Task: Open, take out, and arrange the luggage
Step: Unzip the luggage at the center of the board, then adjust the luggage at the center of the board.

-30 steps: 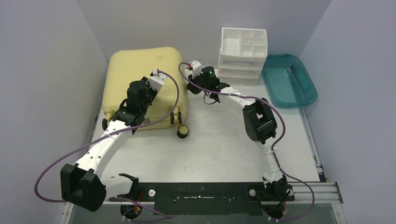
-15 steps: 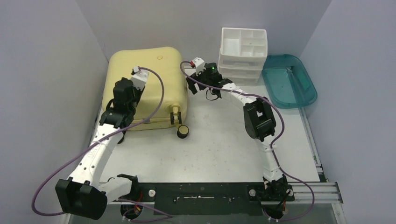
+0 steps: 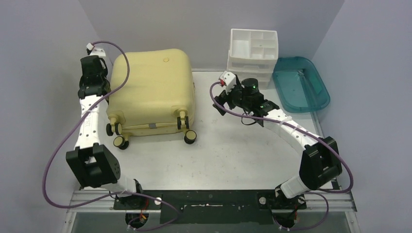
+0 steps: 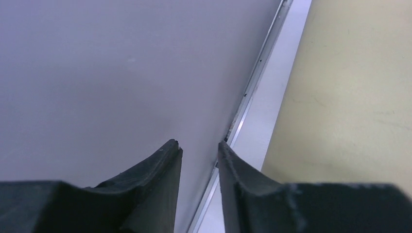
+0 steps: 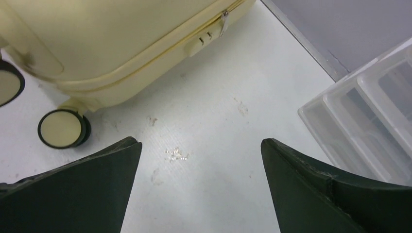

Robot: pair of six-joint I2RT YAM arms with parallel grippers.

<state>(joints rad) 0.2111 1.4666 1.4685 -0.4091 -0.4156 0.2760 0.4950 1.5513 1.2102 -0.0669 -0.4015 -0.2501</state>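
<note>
The luggage (image 3: 150,92) lies flat and zipped shut at the far left of the bench (image 3: 233,145), so I judge opening, unpacking and arranging are all yet to do. My right tool (image 5: 200,143) hangs wide apart, empty, to its right; my left tool (image 4: 198,145), narrowly apart on nothing, is beside its left edge.

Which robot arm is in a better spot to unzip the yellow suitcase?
Probably the right arm. Its open jaws point toward the suitcase, with the zipper pull just ahead. The left arm is squeezed beside the wall, seeing mostly wall and plain shell.
</note>
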